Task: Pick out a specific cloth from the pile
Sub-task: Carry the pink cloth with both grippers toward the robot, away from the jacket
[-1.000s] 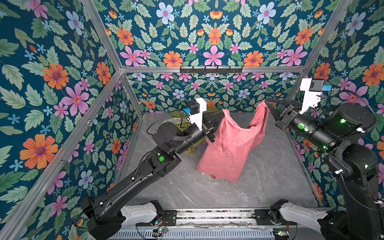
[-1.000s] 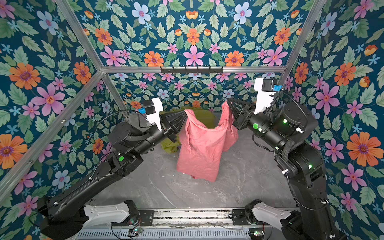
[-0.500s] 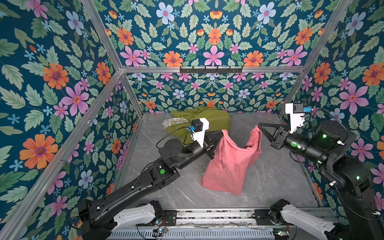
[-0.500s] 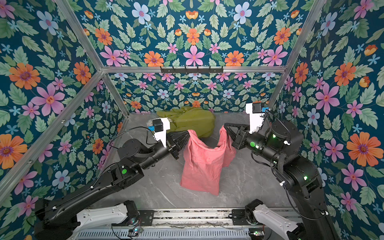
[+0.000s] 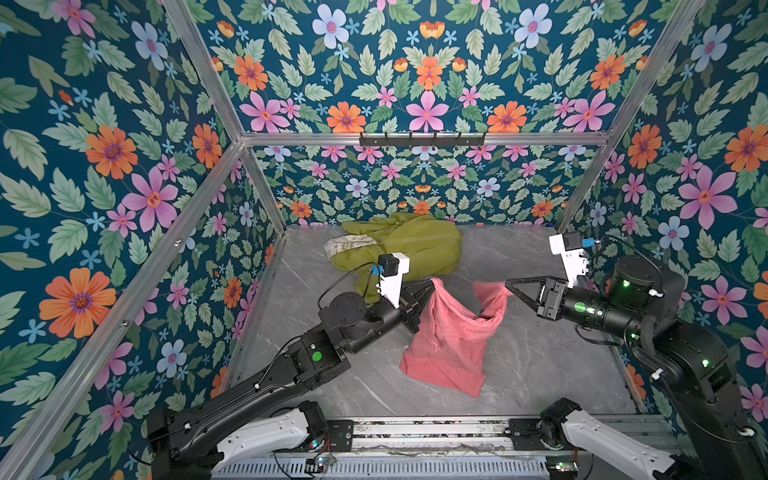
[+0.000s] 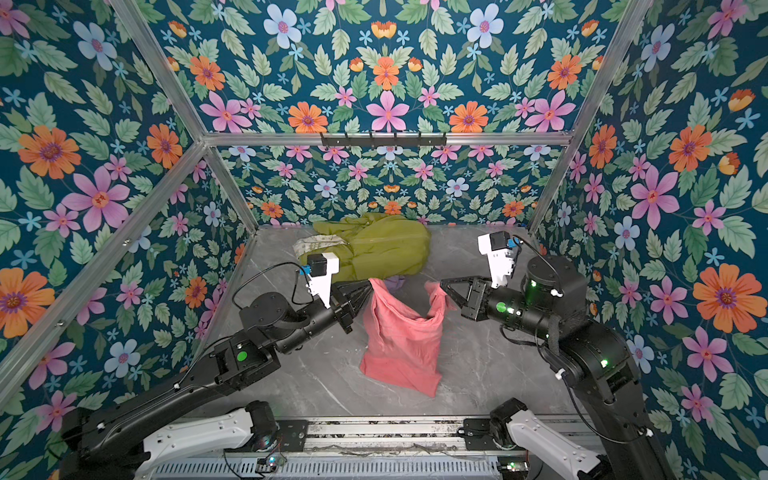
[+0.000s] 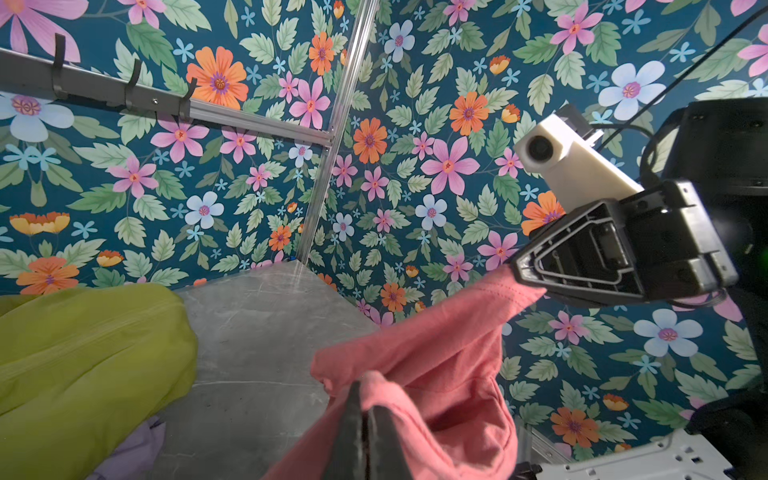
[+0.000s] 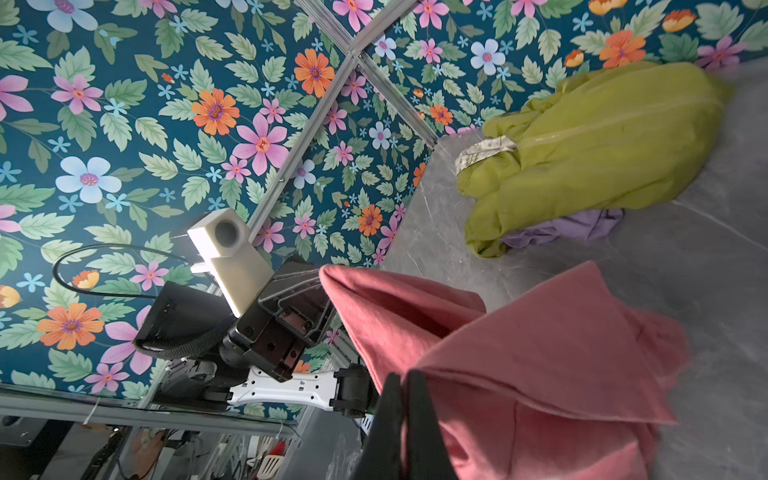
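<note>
The salmon-pink cloth [image 5: 449,340] [image 6: 399,340] hangs between both grippers in the middle of the table, apart from the pile. Only its bottom edge touches the grey marble table [image 5: 540,353]. My left gripper [image 5: 428,286] [image 7: 365,390] is shut on the cloth's left top corner. My right gripper [image 5: 508,286] [image 8: 402,380] is shut on its right top corner. The fabric [image 7: 436,365] [image 8: 540,353] sags between the two grips. The pile [image 5: 415,245] lies at the back: an olive-green garment, a cream patterned piece [image 5: 345,245] and a lilac piece [image 8: 582,228].
Floral walls with aluminium posts close in the table on three sides. A black hook rail [image 5: 422,139] runs along the back wall above the pile. The arms' mounting rail [image 5: 415,432] lines the front edge.
Both grippers have come down and toward the front with the cloth. Only its bottom edge now touches the table and the top edge sags more.
</note>
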Robot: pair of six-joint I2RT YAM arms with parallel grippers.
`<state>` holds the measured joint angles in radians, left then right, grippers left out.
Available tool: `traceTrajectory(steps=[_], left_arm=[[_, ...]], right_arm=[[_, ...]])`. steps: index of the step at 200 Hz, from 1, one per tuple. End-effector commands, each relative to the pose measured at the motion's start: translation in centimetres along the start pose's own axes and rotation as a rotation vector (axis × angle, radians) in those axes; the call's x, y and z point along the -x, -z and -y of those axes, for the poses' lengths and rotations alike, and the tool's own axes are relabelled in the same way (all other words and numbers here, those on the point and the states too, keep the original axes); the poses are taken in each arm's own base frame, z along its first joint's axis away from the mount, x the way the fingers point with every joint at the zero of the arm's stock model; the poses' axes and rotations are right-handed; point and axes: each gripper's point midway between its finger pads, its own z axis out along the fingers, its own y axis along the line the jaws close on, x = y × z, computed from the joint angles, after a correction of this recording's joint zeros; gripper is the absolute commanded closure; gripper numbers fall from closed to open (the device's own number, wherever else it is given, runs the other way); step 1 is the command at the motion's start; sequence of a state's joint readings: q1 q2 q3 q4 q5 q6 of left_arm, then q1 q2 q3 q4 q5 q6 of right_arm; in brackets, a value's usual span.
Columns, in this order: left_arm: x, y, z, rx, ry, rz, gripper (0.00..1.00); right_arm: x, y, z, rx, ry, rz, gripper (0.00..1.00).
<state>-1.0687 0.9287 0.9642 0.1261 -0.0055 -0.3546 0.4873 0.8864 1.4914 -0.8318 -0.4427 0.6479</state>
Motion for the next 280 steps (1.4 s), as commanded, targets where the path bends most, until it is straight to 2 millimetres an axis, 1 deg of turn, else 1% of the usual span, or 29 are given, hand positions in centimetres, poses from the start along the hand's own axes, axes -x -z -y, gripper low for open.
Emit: traceTrajectory(steps=[1,31,56,80,99,133,173,213,226,248,280], left_arm=[[-0.7,0.6,-0.9,0.041,0.03,-0.016,1.0],[-2.0,1.2,-2.2,0.101,0.027,-0.051,1.0],[-3.3,1.3,-2.8,0.126,0.023,-0.089,1.0],[-4.8,1.2,-3.5,0.146,0.021,-0.127,1.0],[-5.7,1.2,-4.0,0.163,0.017,-0.144,1.0],[-7.3,1.1,-5.0,0.199,0.009,-0.166,1.0],[-9.4,0.6,-5.9,0.224,-0.007,-0.219,1.0],[-11.3,0.4,-6.8,0.252,-0.037,-0.266,1.0],[-12.2,0.3,-7.2,0.266,-0.045,-0.289,1.0],[-14.3,-0.1,-8.0,0.287,-0.059,-0.344,1.0],[-16.9,-0.4,-9.1,0.313,-0.073,-0.411,1.0]], right_arm=[[-1.2,-0.5,0.4,0.018,-0.075,-0.042,1.0],[-2.6,-1.6,2.4,-0.016,-0.118,-0.066,1.0],[-3.5,-2.4,3.4,-0.029,-0.158,-0.095,1.0],[-4.2,-2.5,4.1,-0.055,-0.171,-0.117,1.0],[-4.9,-2.7,5.1,-0.083,-0.175,-0.132,1.0],[-7.2,-4.3,8.7,-0.178,-0.196,-0.183,1.0],[-8.9,-5.7,11.8,-0.254,-0.197,-0.22,1.0],[-11.4,-6.9,15.7,-0.363,-0.199,-0.285,1.0],[-12.0,-7.1,16.7,-0.391,-0.199,-0.296,1.0],[-13.1,-7.3,18.5,-0.439,-0.203,-0.31,1.0],[-14.2,-7.4,20.6,-0.486,-0.22,-0.331,1.0]])
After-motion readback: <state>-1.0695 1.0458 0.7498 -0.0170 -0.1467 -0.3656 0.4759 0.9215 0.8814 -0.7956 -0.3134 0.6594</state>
